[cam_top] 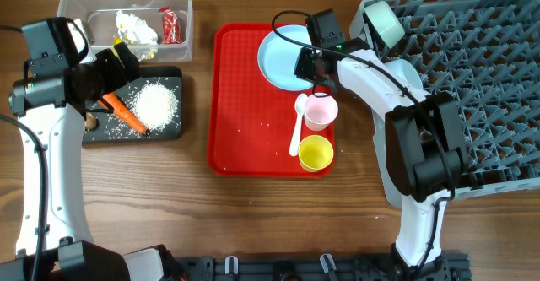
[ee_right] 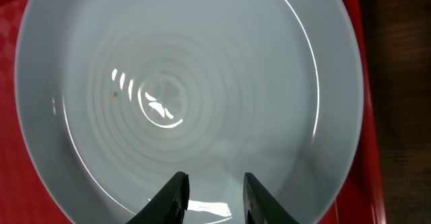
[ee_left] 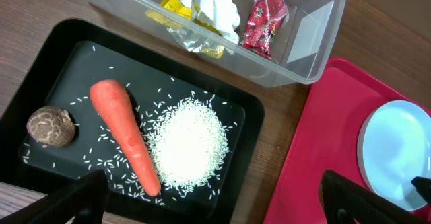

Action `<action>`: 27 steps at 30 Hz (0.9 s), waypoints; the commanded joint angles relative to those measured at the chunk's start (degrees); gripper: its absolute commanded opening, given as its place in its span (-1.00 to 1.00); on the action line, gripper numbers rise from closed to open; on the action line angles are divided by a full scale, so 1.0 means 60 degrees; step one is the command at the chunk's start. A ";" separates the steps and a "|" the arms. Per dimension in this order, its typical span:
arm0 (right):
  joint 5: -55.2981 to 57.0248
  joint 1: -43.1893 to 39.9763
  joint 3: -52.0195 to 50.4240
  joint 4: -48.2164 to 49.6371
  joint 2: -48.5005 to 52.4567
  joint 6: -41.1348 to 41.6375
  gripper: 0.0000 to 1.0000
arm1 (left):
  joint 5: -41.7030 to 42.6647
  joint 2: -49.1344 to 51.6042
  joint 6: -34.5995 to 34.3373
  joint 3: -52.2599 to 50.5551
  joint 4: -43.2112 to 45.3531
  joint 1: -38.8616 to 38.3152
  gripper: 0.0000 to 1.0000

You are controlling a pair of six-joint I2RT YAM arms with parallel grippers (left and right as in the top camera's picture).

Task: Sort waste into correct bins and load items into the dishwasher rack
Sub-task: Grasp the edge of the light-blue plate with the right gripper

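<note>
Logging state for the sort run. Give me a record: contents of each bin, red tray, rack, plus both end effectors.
clear tub: white tissue, yellow wrapper, red wrapper
black tray: rice, carrot, brown lump
red tray: blue plate, pink cup, yellow cup, white spoon
rack: two pale dishes, at the left end
left end effector: open, above black tray
right end effector: open, over blue plate

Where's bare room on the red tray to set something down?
Free: left half of the red tray, between its left rim and the pale blue plate and white spoon. Crowded: right side, where plate, spoon, pink cup, yellow cup and the right gripper bunch.
</note>
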 commanded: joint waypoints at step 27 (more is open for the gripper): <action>-0.2470 0.0364 0.0186 0.1319 0.1202 -0.3559 -0.17 | -0.0018 0.0036 0.0120 0.0084 -0.0004 0.0055 1.00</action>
